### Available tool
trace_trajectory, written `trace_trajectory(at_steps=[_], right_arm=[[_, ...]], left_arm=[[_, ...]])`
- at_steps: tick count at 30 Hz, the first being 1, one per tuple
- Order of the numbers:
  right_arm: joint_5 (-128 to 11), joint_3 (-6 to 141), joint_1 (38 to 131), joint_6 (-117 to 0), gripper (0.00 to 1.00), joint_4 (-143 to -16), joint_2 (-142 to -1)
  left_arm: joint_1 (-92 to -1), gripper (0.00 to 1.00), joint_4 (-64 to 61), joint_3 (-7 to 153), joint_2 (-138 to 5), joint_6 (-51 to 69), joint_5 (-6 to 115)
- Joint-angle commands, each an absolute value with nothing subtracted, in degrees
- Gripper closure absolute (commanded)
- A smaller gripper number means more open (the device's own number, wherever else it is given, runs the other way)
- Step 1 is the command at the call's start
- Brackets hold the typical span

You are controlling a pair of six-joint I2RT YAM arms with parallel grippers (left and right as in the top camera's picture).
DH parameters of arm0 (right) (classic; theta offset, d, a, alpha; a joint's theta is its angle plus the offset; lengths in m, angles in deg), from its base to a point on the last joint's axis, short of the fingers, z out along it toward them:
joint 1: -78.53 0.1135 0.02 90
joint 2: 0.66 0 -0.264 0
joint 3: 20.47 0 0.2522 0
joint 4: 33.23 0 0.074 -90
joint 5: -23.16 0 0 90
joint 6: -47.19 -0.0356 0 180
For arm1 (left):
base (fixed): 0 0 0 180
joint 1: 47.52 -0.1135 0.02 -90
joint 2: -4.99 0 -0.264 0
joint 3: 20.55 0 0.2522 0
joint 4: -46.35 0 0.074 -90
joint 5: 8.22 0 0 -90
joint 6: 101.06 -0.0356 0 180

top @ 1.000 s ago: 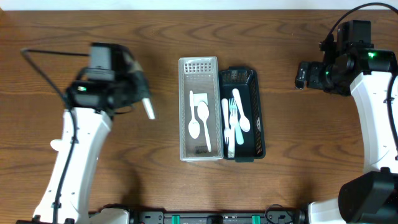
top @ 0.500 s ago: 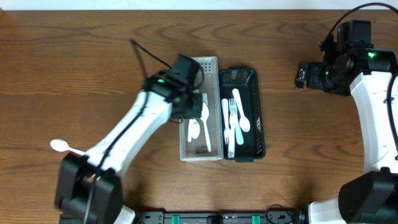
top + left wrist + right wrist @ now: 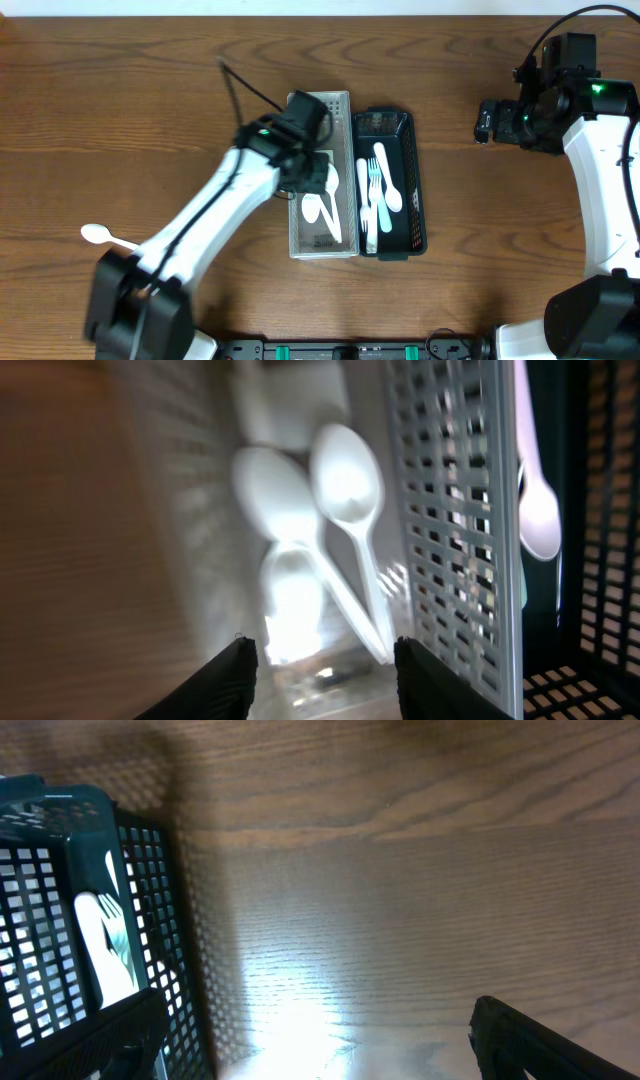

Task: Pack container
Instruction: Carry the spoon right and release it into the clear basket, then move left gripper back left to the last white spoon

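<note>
A light grey mesh basket [image 3: 296,215] stands at the table's middle, with a black mesh basket [image 3: 418,200] touching its right side. My left gripper [image 3: 322,180] hovers over the grey basket, open, with nothing between the fingers [image 3: 228,678]. Under it lie three white plastic spoons [image 3: 345,470] on the basket floor, one blurred spoon [image 3: 290,590] nearest the jaws. The black basket holds white and pale blue cutlery [image 3: 380,185]. One more white spoon [image 3: 97,234] lies on the wood at the far left. My right gripper [image 3: 484,120] is open above bare table.
In the right wrist view the black basket's corner [image 3: 60,920] fills the left side, and brown wood [image 3: 400,900] spreads between the wide fingers [image 3: 540,1040]. The grey basket's mesh wall [image 3: 450,540] stands just right of my left jaws.
My left arm swung from the table's left side to over the grey basket. Its jaws were shut on a white utensil and now stand apart. The right arm has not moved.
</note>
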State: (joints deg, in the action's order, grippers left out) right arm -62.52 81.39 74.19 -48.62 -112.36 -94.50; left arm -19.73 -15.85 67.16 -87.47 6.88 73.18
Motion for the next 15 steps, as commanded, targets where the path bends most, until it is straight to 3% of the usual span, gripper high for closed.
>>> trace_trajectory(at_steps=[1, 6, 15], right_arm=[[-62.54, 81.12, 73.67, -47.87, 0.01, -112.53, -94.85], [-62.54, 81.12, 73.67, -47.87, 0.01, -112.51, -94.85], [-62.52, 81.12, 73.67, -47.87, 0.01, -112.4, -94.85]], left_arm=[[-24.72, 0.48, -18.5, 67.4, -78.99, 7.93, 81.71], [-37.83, 0.44, -24.75, 67.38, -70.14, 18.46, 90.25], [-65.43, 0.3, -29.45, 62.73, -69.44, 31.42, 90.16]])
